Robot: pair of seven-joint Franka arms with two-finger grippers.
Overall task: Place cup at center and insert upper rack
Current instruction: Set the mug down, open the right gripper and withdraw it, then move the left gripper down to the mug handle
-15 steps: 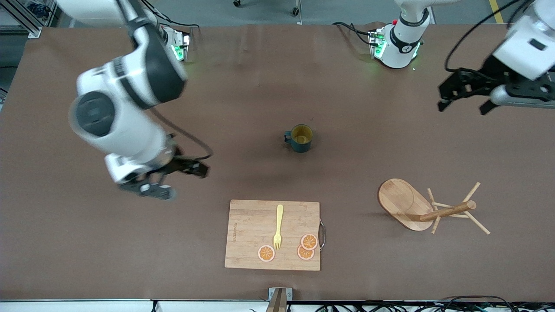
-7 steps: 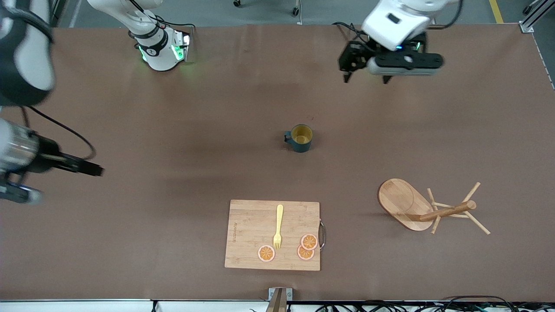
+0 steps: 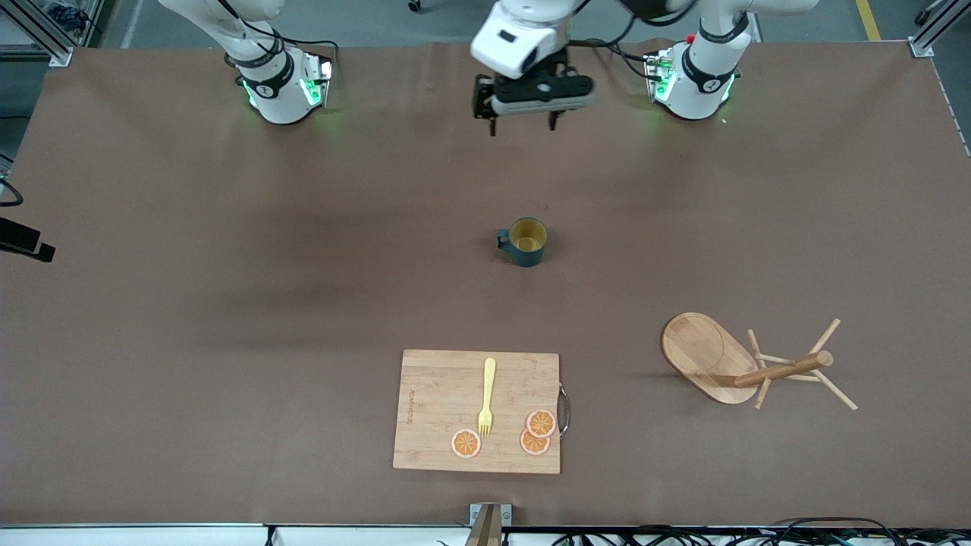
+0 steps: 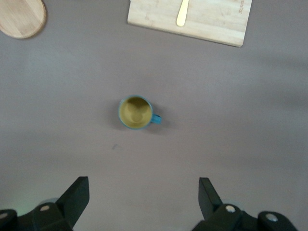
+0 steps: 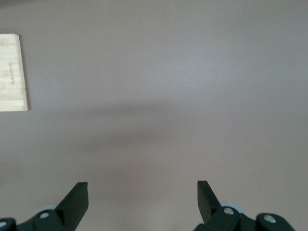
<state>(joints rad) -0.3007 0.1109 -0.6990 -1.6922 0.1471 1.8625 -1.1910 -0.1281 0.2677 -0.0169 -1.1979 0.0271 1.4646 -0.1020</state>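
The cup (image 3: 525, 241), dark teal with a yellow inside, stands upright near the table's middle, handle toward the right arm's end; it also shows in the left wrist view (image 4: 137, 112). The upper rack (image 3: 781, 370), a wooden mug tree, lies on its side toward the left arm's end, nearer the front camera than the cup, with its oval base (image 3: 702, 350) tipped up. My left gripper (image 3: 523, 125) hangs open and empty over bare table between the two arm bases, its fingertips (image 4: 77, 190) wide apart. My right gripper (image 5: 143, 192) is open and empty over bare table.
A wooden cutting board (image 3: 478, 411) lies near the front edge with a yellow fork (image 3: 486, 396) and three orange slices (image 3: 540, 423) on it. Only a dark part of the right arm (image 3: 26, 243) shows at the right arm's end of the table.
The left gripper has swung from the left arm's end to over the table between the bases. The right arm has pulled away to the right arm's end, almost out of the front view.
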